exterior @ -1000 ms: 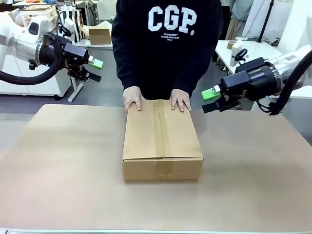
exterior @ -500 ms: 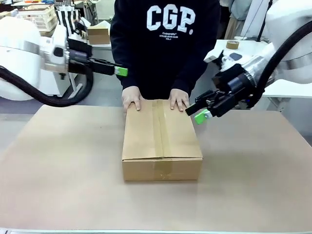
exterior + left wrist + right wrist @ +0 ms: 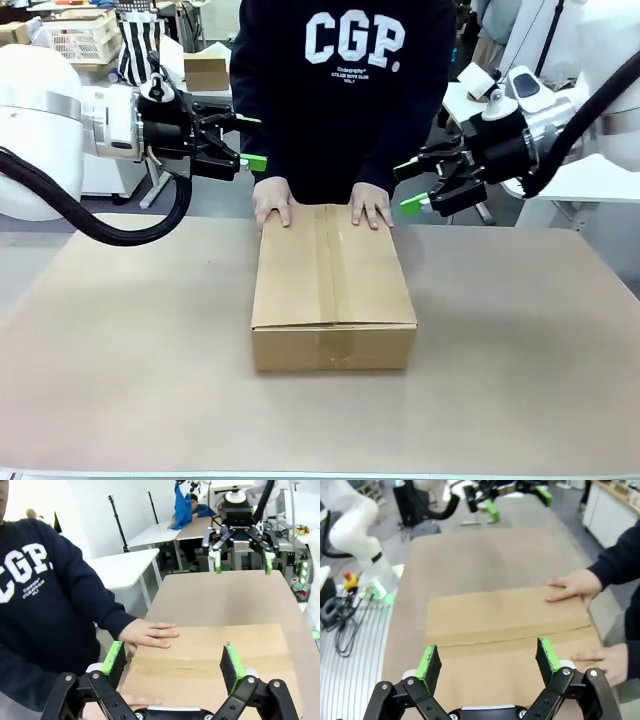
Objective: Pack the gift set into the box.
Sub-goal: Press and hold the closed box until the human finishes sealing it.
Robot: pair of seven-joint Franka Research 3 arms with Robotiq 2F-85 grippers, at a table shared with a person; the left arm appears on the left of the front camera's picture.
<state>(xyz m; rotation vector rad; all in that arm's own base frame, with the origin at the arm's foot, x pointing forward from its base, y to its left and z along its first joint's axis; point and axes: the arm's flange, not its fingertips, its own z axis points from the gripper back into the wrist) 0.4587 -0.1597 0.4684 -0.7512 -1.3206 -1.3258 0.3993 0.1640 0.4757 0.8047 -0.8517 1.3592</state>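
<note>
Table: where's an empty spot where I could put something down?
The table is bare left of the box, right of it, and along the near edge in front of it. It is crowded at the box's far end: the person's hands rest on it there, and the open left gripper and right gripper hover at either side.

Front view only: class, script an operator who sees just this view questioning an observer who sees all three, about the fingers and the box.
Operator: Is the left gripper open?
Observer: Yes; its wrist view shows both fingers spread wide, holding nothing.
Operator: And the right gripper?
Observer: Equally wide open, looking across the box and its taped lid.
Operator: Anything off the table's near edge?
Observer: Cables and a red button, beside the table.
</note>
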